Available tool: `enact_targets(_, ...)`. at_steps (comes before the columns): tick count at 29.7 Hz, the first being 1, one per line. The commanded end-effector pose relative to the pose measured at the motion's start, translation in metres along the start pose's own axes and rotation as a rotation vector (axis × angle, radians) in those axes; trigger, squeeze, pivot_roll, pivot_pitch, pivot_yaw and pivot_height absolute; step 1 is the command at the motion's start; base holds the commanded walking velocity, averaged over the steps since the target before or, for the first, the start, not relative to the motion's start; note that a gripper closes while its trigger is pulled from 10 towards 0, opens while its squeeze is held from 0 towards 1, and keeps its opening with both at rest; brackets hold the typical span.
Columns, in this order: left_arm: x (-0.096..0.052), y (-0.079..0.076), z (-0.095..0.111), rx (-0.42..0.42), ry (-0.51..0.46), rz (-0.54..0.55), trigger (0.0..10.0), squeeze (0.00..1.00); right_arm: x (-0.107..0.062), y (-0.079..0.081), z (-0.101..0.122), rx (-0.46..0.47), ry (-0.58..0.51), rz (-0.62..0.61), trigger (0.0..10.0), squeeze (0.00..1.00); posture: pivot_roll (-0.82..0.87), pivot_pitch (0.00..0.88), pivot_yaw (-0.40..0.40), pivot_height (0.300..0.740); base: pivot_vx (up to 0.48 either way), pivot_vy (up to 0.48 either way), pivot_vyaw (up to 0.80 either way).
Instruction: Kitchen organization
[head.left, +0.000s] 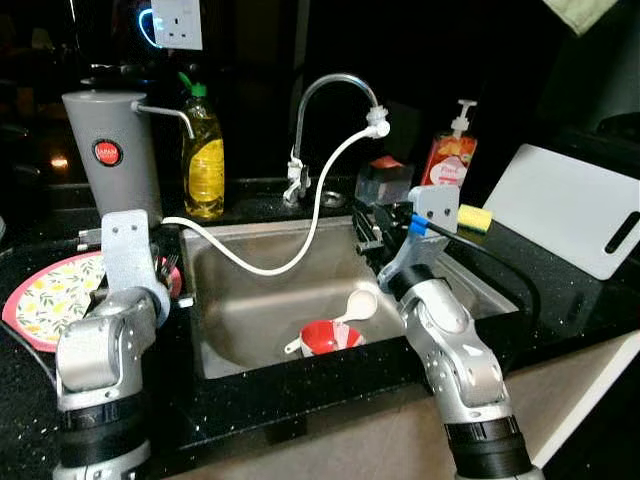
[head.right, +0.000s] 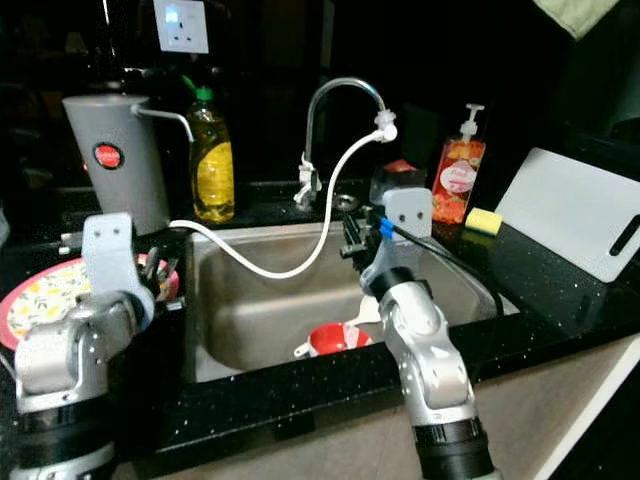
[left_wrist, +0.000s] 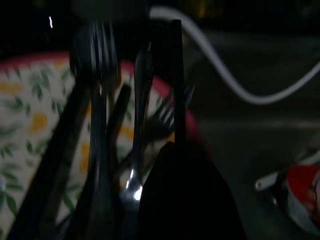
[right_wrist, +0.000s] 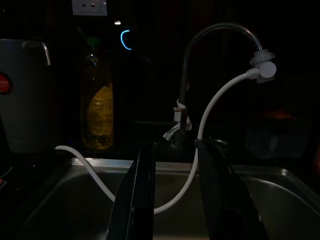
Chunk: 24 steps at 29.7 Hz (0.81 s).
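The stainless steel sink basin (head.left: 250, 310), sunk into the black speckled stone desk (head.left: 560, 300), holds a small red bowl (head.left: 328, 338) near its front wall with a white plastic spoon (head.left: 352, 310) resting on it, the spoon's bowl tilted up toward the right. A thin white hose (head.left: 300, 240) runs from the tip of the curved chrome tap (head.left: 330, 100), sags into the basin and climbs out over its left rim. On the desk left of the sink lies a round pink-rimmed plate with a lemon pattern (head.left: 45, 300). Just above that plate's right edge is the left gripper (left_wrist: 135, 150), its jaws closed on one thin dark utensil beside a bunch of dark metal forks (left_wrist: 100, 75) that stand roughly upright, tines up. The right gripper (right_wrist: 175, 200) hangs over the right part of the basin facing the tap, its jaws apart with nothing between them. Along the dark back wall stand a tall grey metal canister with a red round badge (head.left: 112, 150), a yellow dish-soap bottle with a green cap (head.left: 203, 150) and an orange pump bottle (head.left: 450, 155); a yellow sponge (head.left: 475, 217) lies beside the pump bottle, and a white cutting board (head.left: 570, 210) leans at the right. A white wall socket (head.left: 178, 22) sits above the canister. The room is dim.
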<state>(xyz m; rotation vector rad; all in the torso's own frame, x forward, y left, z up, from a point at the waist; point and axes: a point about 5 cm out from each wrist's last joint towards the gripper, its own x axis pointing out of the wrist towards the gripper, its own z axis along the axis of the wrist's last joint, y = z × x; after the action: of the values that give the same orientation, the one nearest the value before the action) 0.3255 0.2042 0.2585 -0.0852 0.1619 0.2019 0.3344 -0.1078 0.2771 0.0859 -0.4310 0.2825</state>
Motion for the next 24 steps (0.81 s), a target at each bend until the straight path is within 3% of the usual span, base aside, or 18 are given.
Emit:
enact_targets(1,-0.003,-0.005,0.014,0.031,-0.083,-0.020,10.0,0.00,0.001,-0.004,-0.002,-0.007,0.010,-0.008,10.0,0.00,-0.01,0.000,-0.090,0.740,0.000,0.000,0.00)
enact_targets(3,-0.006,-0.010,0.021,0.039,-0.135,-0.055,10.0,0.00,0.001,-0.004,-0.002,-0.007,0.011,-0.006,10.0,0.00,-0.01,0.000,-0.094,0.740,0.000,0.000,0.00)
enact_targets(5,-0.013,-0.022,0.031,0.038,-0.223,-0.197,10.0,0.00,0.002,-0.001,-0.001,-0.002,0.006,0.013,10.0,0.00,-0.01,0.000,-0.097,0.740,0.000,0.000,0.00)
enact_targets(6,-0.013,-0.022,0.031,0.038,-0.223,-0.197,10.0,0.00,0.002,-0.001,-0.001,-0.002,0.006,0.013,10.0,0.00,-0.01,0.000,-0.097,0.740,0.000,0.000,0.00)
enact_targets(8,-0.025,-0.032,0.036,0.110,-0.326,-0.356,10.0,0.00,0.003,0.006,0.007,0.103,-0.004,0.097,10.0,0.00,-0.02,0.000,-0.095,0.740,0.000,0.000,0.00)
enact_targets(9,-0.025,-0.032,0.036,0.110,-0.326,-0.356,10.0,0.00,0.003,0.006,0.007,0.103,-0.004,0.097,10.0,0.00,-0.02,0.000,-0.095,0.740,0.000,0.000,0.00)
enact_targets(12,-0.042,-0.043,0.039,0.236,-0.436,-0.535,10.0,0.00,-0.001,0.018,0.021,0.320,-0.020,0.249,10.0,0.00,-0.02,0.000,-0.095,0.740,0.000,0.000,0.00)
enact_targets(13,-0.047,-0.047,0.039,0.238,-0.455,-0.607,10.0,0.00,-0.003,0.022,0.026,0.385,-0.034,0.297,10.0,0.00,-0.02,0.000,-0.095,0.740,0.000,0.000,0.00)
enact_targets(14,-0.047,-0.047,0.039,0.238,-0.455,-0.607,10.0,0.00,-0.003,0.022,0.026,0.385,-0.034,0.297,10.0,0.00,-0.02,0.000,-0.095,0.740,0.000,0.000,0.00)
enact_targets(16,-0.057,-0.053,0.040,0.206,-0.478,-0.737,10.0,0.00,-0.008,0.033,0.035,0.514,-0.058,0.415,10.0,0.00,-0.03,0.000,-0.096,0.740,0.000,0.000,0.00)
enact_targets(18,-0.057,-0.053,0.040,0.206,-0.478,-0.737,10.0,0.00,-0.008,0.033,0.035,0.514,-0.058,0.415,10.0,0.00,-0.03,0.000,-0.096,0.740,0.000,0.000,0.00)
enact_targets(20,-0.064,-0.056,0.041,0.187,-0.507,-0.837,10.0,0.00,-0.012,0.039,0.043,0.616,-0.083,0.487,10.0,0.00,-0.04,0.000,-0.091,0.740,0.000,0.000,0.00)
enact_targets(24,-0.071,-0.061,0.039,0.185,-0.521,-0.938,10.0,0.00,-0.014,0.039,0.048,0.718,-0.102,0.507,10.0,0.00,-0.05,0.000,-0.089,0.740,0.000,0.000,0.00)
